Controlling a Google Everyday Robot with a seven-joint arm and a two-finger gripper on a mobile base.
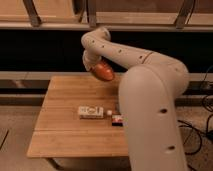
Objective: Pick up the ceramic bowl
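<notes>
The ceramic bowl [105,71] is a small glossy orange bowl. It hangs tilted in the air above the back edge of the wooden table [65,135]. My gripper [96,65] is at the end of the white arm, which bends back over the table. It is shut on the bowl's upper left rim and holds it clear of the tabletop. The bowl hides the fingers of the gripper.
A white box [91,111] lies flat near the table's middle. A small red block [117,120] and a small pale piece [110,113] sit right of it. A dark shelf runs behind the table. Cables [204,135] lie on the floor at right.
</notes>
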